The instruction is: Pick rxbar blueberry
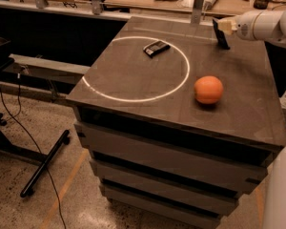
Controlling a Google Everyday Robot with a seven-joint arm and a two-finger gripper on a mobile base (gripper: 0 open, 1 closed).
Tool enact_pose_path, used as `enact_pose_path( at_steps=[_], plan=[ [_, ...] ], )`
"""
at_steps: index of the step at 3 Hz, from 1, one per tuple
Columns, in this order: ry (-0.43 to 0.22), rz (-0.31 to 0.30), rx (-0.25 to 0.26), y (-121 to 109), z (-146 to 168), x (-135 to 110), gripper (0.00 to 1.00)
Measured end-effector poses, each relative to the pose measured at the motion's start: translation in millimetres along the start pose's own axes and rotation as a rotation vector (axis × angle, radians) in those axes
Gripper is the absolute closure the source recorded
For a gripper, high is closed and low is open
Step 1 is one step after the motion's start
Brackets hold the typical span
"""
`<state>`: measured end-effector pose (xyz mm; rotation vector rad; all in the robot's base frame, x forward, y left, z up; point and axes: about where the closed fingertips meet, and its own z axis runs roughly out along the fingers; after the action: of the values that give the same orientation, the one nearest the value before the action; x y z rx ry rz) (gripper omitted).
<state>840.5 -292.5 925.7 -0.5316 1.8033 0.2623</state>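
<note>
My gripper (pixel 222 26) is at the far right of the dark tabletop (pixel 133 80), reaching in from the right on the white arm. It is shut on the rxbar blueberry (pixel 221 36), a thin dark navy bar that hangs upright from the fingers, just above the table surface. A black-and-grey wrapped bar (pixel 156 48) lies inside the white circle (pixel 186 75) at its far side. An orange (pixel 209 89) sits on the table to the right of the circle, nearer than the gripper.
The table is a drawer cabinet (pixel 171 156) with a sharp front edge. A wooden bench with clutter and metal posts (pixel 197 4) runs behind it. A black stand and cables (pixel 43 163) lie on the floor at left. A white part of the robot (pixel 283 194) fills the lower right corner.
</note>
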Motion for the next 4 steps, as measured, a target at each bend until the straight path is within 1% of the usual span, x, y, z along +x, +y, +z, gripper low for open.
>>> enact_pose_path(
  at_steps=[1,3,4],
  plan=[
    [-0.035,-0.039,-0.009,8.6,-14.5,-17.9,1.0],
    [-0.08,-0.092,-0.003,28.4,-40.3,-39.4,1.0],
    [-0.111,-0.118,-0.041,55.1,-63.4,-48.4,1.0]
  ],
)
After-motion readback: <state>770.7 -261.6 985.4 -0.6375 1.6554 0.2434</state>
